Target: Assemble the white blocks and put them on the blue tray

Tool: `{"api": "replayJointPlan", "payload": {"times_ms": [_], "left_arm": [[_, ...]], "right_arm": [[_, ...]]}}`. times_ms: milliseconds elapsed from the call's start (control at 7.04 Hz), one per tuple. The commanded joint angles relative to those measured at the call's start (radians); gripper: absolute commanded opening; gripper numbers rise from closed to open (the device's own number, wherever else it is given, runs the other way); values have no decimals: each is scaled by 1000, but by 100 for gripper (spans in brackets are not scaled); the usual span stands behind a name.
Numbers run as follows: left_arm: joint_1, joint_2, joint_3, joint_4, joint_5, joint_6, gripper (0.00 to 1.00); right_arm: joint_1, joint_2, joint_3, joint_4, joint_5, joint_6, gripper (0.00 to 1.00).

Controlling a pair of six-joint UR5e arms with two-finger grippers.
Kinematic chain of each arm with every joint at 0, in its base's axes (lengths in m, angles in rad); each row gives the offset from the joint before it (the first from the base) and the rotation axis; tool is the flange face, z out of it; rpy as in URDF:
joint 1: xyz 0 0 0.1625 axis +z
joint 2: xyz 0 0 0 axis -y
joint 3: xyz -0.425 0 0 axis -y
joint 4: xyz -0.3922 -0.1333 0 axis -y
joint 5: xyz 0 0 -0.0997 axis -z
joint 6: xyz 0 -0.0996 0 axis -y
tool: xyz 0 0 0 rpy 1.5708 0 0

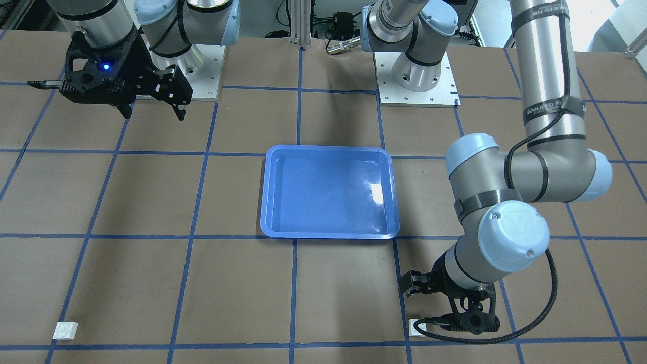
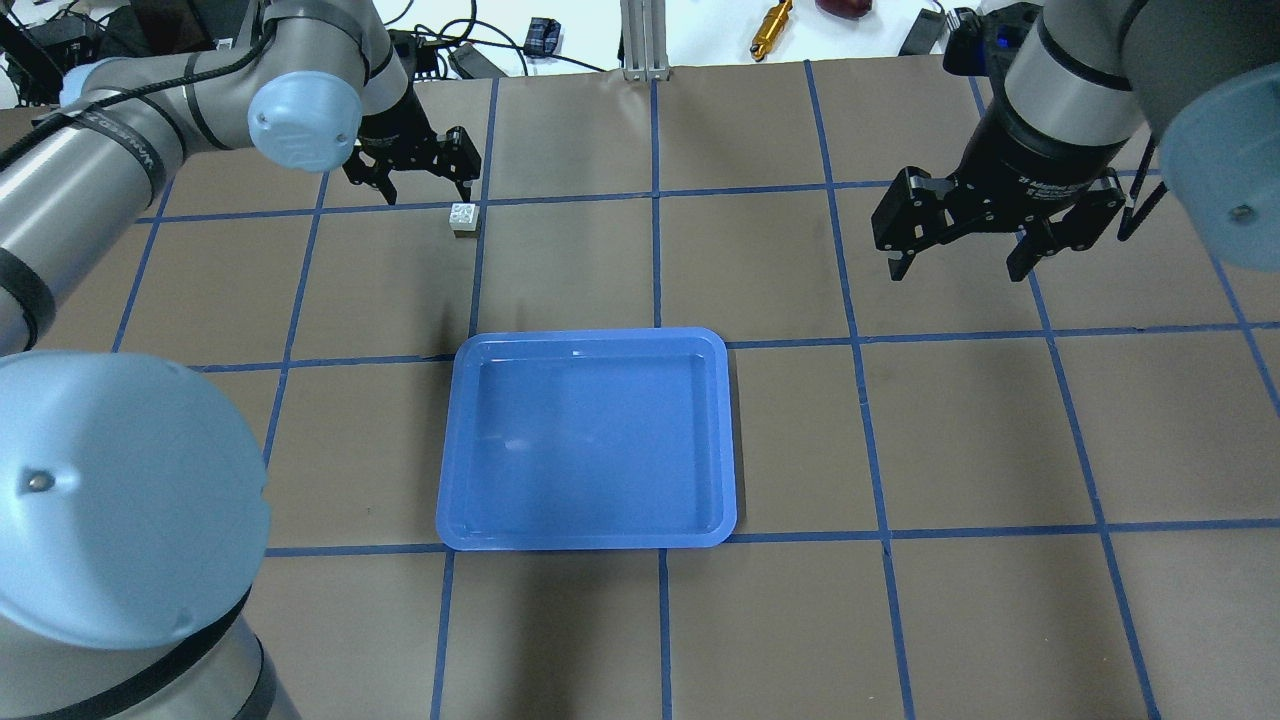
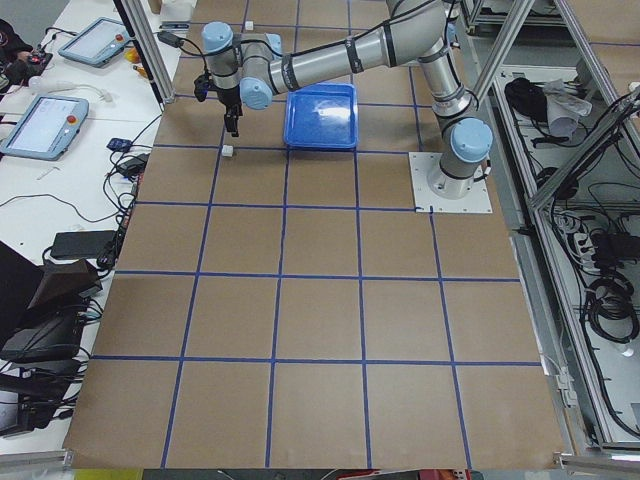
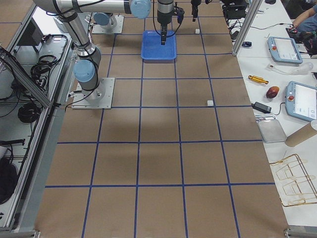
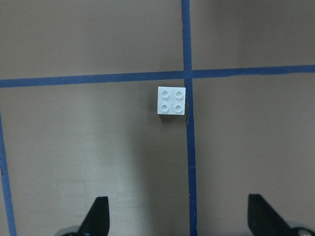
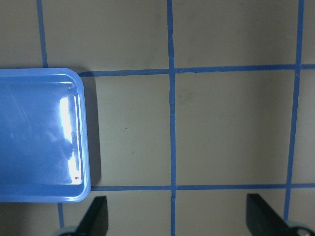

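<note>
The blue tray lies empty at the table's middle; its corner shows in the right wrist view. One white 2x2 block lies on the table beyond the tray on my left side, on a blue tape line. My left gripper hangs open and empty just beside and above it, also in the front view. A second white block lies at the far edge on my right side. My right gripper is open and empty, raised over bare table right of the tray.
Brown table with a blue tape grid. The arms' base plates stand at the robot's edge. Cables and tools lie past the table's far edge.
</note>
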Motion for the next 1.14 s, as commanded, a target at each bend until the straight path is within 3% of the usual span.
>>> {"api": "replayJointPlan", "payload": {"times_ms": [0,142,284,568,852,994], "left_arm": [[0,-92,-19,114,3,-3,100],[0,-112,-15,126,1,-23,100],[0,-118,7,126,-2,-29,100],[0,-150,71,126,-3,-19,100],[0,-171,85,126,-3,-32,100],[0,-171,82,126,-3,-34,90]], "right_arm": [[-121,24,2,-58,4,-313,100],[-202,53,7,-70,9,-410,100],[-256,126,-2,-166,101,-557,100],[-319,232,-4,-305,186,-934,100],[-326,303,-7,-346,191,-1074,100],[-341,353,-28,-355,217,-1220,100]]}}
